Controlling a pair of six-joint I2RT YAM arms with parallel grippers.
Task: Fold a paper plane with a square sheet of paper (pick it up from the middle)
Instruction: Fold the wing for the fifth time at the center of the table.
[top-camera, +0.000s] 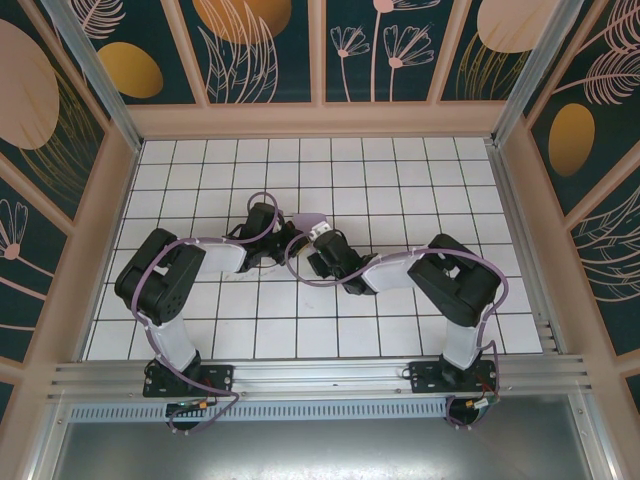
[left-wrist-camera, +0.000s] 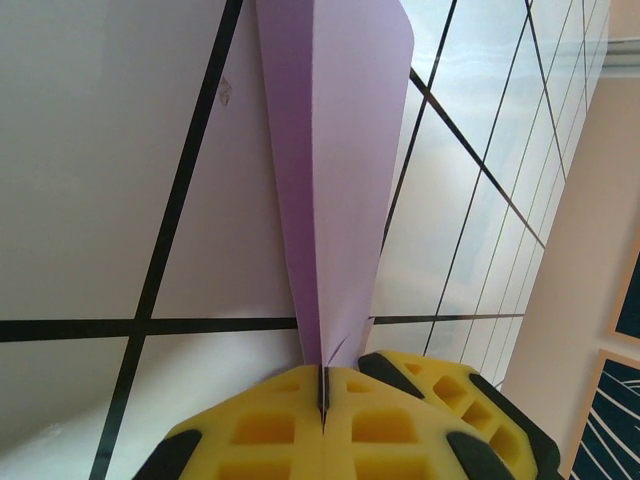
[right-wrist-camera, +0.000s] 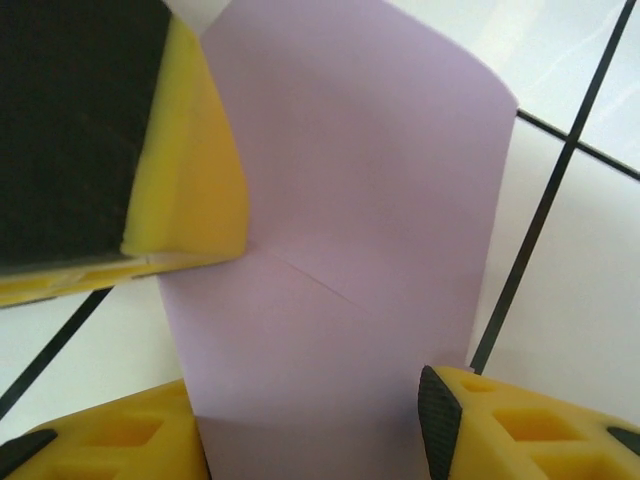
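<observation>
At the near edge, the 2 arm bases sit on a metal rail (top-camera: 320, 375). The left arm (top-camera: 165, 280) and right arm (top-camera: 455, 275) reach inward over the white tiled surface (top-camera: 400, 180) and meet near its middle. The left end effector (left-wrist-camera: 323, 400) is clamped on the narrow end of the lilac paper (left-wrist-camera: 335, 150), which is folded along a centre crease and widens away from the fingers. The right end effector (right-wrist-camera: 310, 400) has its 2 yellow fingers apart, 1 at each side of the paper's broad face; I cannot tell whether they press it. Beyond, dark floral wall panels (top-camera: 260, 50) enclose the surface.
</observation>
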